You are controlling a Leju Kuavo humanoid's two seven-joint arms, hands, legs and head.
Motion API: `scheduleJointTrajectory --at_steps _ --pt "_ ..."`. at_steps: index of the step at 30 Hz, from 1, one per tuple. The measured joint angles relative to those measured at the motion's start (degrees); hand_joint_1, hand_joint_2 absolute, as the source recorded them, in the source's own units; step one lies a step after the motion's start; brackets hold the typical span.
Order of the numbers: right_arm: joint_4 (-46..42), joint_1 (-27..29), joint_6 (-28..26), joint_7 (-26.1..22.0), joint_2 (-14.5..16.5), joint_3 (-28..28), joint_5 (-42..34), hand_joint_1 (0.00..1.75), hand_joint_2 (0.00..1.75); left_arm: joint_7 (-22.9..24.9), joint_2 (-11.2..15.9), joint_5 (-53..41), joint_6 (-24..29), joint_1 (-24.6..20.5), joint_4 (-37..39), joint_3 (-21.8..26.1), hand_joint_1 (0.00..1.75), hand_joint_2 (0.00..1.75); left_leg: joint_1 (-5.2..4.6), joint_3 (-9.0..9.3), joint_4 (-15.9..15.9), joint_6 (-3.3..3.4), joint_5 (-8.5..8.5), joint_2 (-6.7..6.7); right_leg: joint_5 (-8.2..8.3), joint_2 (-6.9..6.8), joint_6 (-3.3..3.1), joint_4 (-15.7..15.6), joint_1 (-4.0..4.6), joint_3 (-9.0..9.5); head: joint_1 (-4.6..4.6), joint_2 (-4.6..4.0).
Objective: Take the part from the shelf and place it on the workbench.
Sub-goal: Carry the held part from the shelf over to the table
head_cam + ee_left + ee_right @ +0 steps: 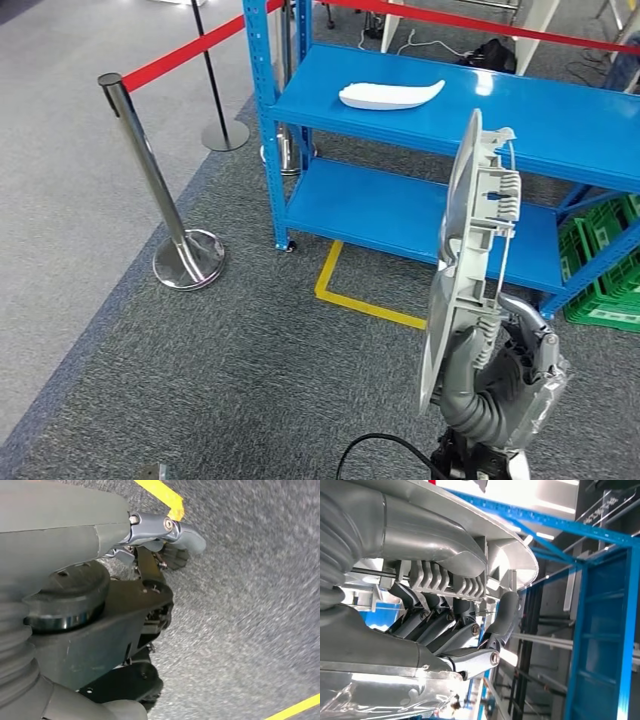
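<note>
Gripping the grey part [468,260] upright, its long axis standing tall above the right robot hand [498,375], well clear of the blue shelf [423,215]; left robot hand [166,555] hangs, holding nothing.

Right hand [504,372] raised at lower right of the head view, grey ribbed wrist cover bent upward, fingers [471,630] and thick grey thumb clasped around the rim of an upright silver-grey ribbed plastic part [469,250]. Left hand [158,555] hanging low, fingers curled in, holding nothing.
</note>
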Motion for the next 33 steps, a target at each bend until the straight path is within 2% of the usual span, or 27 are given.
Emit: scheduleJointTrajectory --at_steps 1,3,4,5,7,8,9,11,13,14,15,16,18,19,20,22,23,24,25,26,28,29,30,31,32,33 --pt "0.0 0.01 -0.04 0.08 0.0 0.0 0.0 1.75 1.75 -0.01 0.01 0.0 0.01 -0.01 0.0 0.0 0.0 1.75 -0.03 0.0 0.02 -0.07 0.09 -0.79 1.91 0.51 -0.24 -3.42 0.01 1.79 0.01 0.0" --pt "-0.01 0.01 -0.14 0.22 0.0 -0.01 0.0 1.75 1.75 -0.04 -0.02 0.0 0.03 -0.08 0.0 0.0 0.0 1.75 -0.06 -0.16 0.21 -0.37 0.25 -2.22 4.86 3.11 -0.65 -11.37 -0.17 5.83 -0.02 0.0" --pt "-0.01 0.02 -0.22 0.28 0.0 -0.01 -0.01 1.75 1.75 -0.07 -0.03 0.0 0.05 -0.11 0.0 0.0 0.0 1.75 -0.04 -0.4 0.31 -0.64 0.37 -2.8 5.47 4.2 -0.71 -13.84 -0.22 7.05 -0.02 0.0" --pt "-0.02 0.03 -0.3 0.34 0.0 -0.01 -0.01 1.75 1.75 -0.1 -0.04 0.0 0.09 -0.1 0.0 0.0 0.0 1.75 0.04 -0.69 0.34 -0.98 0.55 -3.31 5.53 4.84 -0.76 -14.89 -0.22 7.5 -0.05 0.0" --pt "-0.02 0.04 -0.46 0.44 0.0 0.0 -0.02 1.75 1.75 -0.13 -0.04 0.01 0.19 -0.03 0.0 0.0 0.0 1.75 0.25 -1.22 0.28 -1.72 0.93 -4.14 5.81 3.97 -1.03 -15.12 -0.17 7.49 -0.03 0.0" --pt "-0.02 0.02 -0.51 0.46 0.0 0.02 -0.02 1.75 1.75 -0.14 -0.04 0.02 0.22 -0.01 0.0 0.0 0.0 1.75 0.24 -1.51 0.6 -2.07 0.7 -3.59 6.01 3.33 -1.31 -15.28 -0.23 7.5 -0.11 0.0" --pt "-0.02 0.02 -0.55 0.48 0.0 0.05 -0.03 1.75 1.75 -0.15 -0.04 0.03 0.24 -0.03 0.0 0.0 0.0 1.75 0.19 -2.13 1.75 -2.42 -0.14 -2.49 6.18 2.58 -1.61 -15.49 -0.34 7.55 -0.32 0.0" --pt "-0.04 0.1 -0.6 0.49 0.0 0.12 -0.05 1.75 1.75 -0.2 -0.03 0.06 0.25 -0.13 0.0 0.0 0.0 1.75 0.17 -4.89 7.52 -3.16 -3.57 0.47 6.35 0.93 -1.98 -15.73 -0.44 7.55 -0.81 0.0" --pt "-0.07 0.25 -0.63 0.49 0.0 0.17 -0.07 1.75 1.75 -0.22 0.01 0.07 0.25 -0.13 0.0 0.0 0.0 1.75 0.43 -8.22 14.55 -3.69 -6.58 1.58 6.35 -0.74 -2.06 -15.73 -0.44 7.42 -1.01 0.0" --pt "-0.07 0.32 -0.65 0.49 0.0 0.19 -0.07 1.75 1.75 -0.22 0.03 0.07 0.24 -0.07 0.0 0.0 0.0 1.75 0.56 -8.87 16.06 -3.85 -6.73 1.73 6.35 -1.54 -2.05 -15.72 -0.44 7.39 -1.03 0.0" --pt "-0.07 0.36 -0.67 0.49 0.0 0.23 -0.07 1.75 1.75 -0.22 0.07 0.07 0.24 -0.02 0.0 0.0 0.0 1.75 0.65 -8.35 15.29 -3.94 -5.77 1.88 6.33 -2.34 -2.03 -15.72 -0.45 7.39 -1.03 0.0" --pt "-0.07 0.38 -0.68 0.49 0.0 0.28 -0.07 1.75 1.75 -0.22 0.11 0.07 0.23 0.01 0.0 0.0 0.0 1.75 0.71 -6.77 12.55 -3.97 -4.07 2.33 6.29 -3.06 -1.95 -15.72 -0.46 7.44 -1.03 0.0" --pt "-0.12 0.4 -0.69 0.49 0.0 0.44 -0.07 1.75 1.75 -0.23 0.15 0.07 0.22 -0.07 0.01 0.0 0.0 1.75 0.6 -2.36 4.75 -3.85 -0.95 4.78 6.1 -4.29 -1.52 -15.6 -0.25 7.58 -1.13 0.0" --pt "-0.15 0.4 -0.69 0.48 0.0 0.5 -0.06 1.75 1.75 -0.24 0.13 0.07 0.21 -0.16 0.01 0.0 0.0 1.75 0.5 -0.95 2.06 -3.47 -0.24 5.77 6.0 -4.78 -1.2 -15.54 -0.07 7.62 -1.09 0.0" --pt "-0.19 0.39 -0.69 0.46 0.0 0.55 -0.05 1.75 1.75 -0.25 0.1 0.07 0.2 -0.2 0.02 0.0 0.0 1.75 0.37 -0.3 0.59 -3.01 -0.08 6.34 5.93 -5.26 -0.88 -15.52 0.13 7.67 -1.06 0.0" --pt "-0.21 0.34 -0.69 0.44 0.0 0.62 -0.04 1.75 1.75 -0.26 0.07 0.07 0.18 -0.12 0.02 0.0 0.0 1.75 0.23 -0.52 0.23 -1.87 -0.06 5.29 5.86 -6.28 -0.25 -15.7 0.19 7.89 -0.89 0.0" --pt "-0.22 0.3 -0.69 0.43 0.0 0.7 -0.05 1.75 1.75 -0.26 0.08 0.08 0.18 -0.01 0.02 0.0 0.0 1.75 0.27 -0.59 0.16 -1.47 0.03 4.67 5.54 -5.85 0.1 -15.51 0.08 7.9 -0.83 0.0" --pt "-0.25 0.29 -0.68 0.41 0.0 0.78 -0.06 1.75 1.75 -0.26 0.09 0.09 0.18 0.03 0.02 0.0 0.0 1.75 0.34 -0.61 0.09 -1.05 0.18 4.02 4.71 -4.77 0.38 -14.56 -0.05 7.58 -0.73 0.0" --pt "-0.27 0.28 -0.68 0.4 -0.01 0.83 -0.07 1.75 1.75 -0.27 0.09 0.1 0.18 0.01 0.02 0.0 0.0 1.75 0.44 -0.62 0.03 -0.7 0.35 3.37 3.25 -3.24 0.56 -12.32 -0.13 6.67 -0.6 0.0" --pt "-0.29 0.29 -0.68 0.38 -0.01 0.85 -0.07 1.75 1.75 -0.28 0.09 0.11 0.18 -0.03 0.02 0.0 0.0 1.75 0.46 -0.67 0.02 -0.44 0.44 2.71 1.32 -1.59 0.64 -8.83 -0.15 5.13 -0.44 0.0" --pt "-0.31 0.34 -0.69 0.37 -0.02 0.85 -0.09 1.75 1.75 -0.31 0.08 0.11 0.18 -0.1 0.02 0.0 0.0 1.75 0.34 -0.76 0.03 -0.14 0.55 1.25 -2.01 -0.26 0.5 -0.97 -0.06 1.46 -0.27 0.0" --pt "-0.31 0.36 -0.69 0.37 -0.02 0.85 -0.11 1.75 1.75 -0.31 0.08 0.11 0.18 -0.06 0.02 0.0 0.0 1.75 0.28 -0.77 0.04 -0.09 0.58 0.46 -2.36 -0.11 0.4 1.13 -0.03 0.35 -0.24 0.0" --pt "-0.31 0.38 -0.69 0.38 -0.02 0.85 -0.14 1.75 1.75 -0.31 0.08 0.11 0.18 -0.02 0.02 0.0 0.0 1.75 0.24 -0.76 0.06 -0.09 0.62 -0.39 -1.54 -0.03 0.26 0.94 -0.03 0.3 -0.23 0.0" --pt "-0.31 0.39 -0.69 0.38 -0.02 0.85 -0.15 1.75 1.75 -0.31 0.07 0.11 0.19 0.0 0.02 0.0 0.0 1.75 0.23 -0.73 0.08 -0.13 0.67 -1.29 0.26 0.21 0.08 -1.53 -0.05 1.38 -0.22 0.0" --pt "-0.31 0.37 -0.69 0.37 -0.02 0.85 -0.15 1.75 1.75 -0.31 0.04 0.11 0.19 0.0 0.02 0.0 0.0 1.75 0.25 -0.7 0.13 -0.22 0.73 -2.15 2.45 1.08 -0.07 -5.48 -0.14 3.23 -0.21 0.0" --pt "-0.31 0.36 -0.69 0.37 -0.02 0.86 -0.14 1.75 1.75 -0.31 0.0 0.11 0.21 -0.05 0.02 0.0 0.0 1.75 0.19 -0.76 0.23 -0.4 0.78 -2.95 4.05 2.63 -0.24 -9.53 -0.29 5.12 -0.21 0.0"
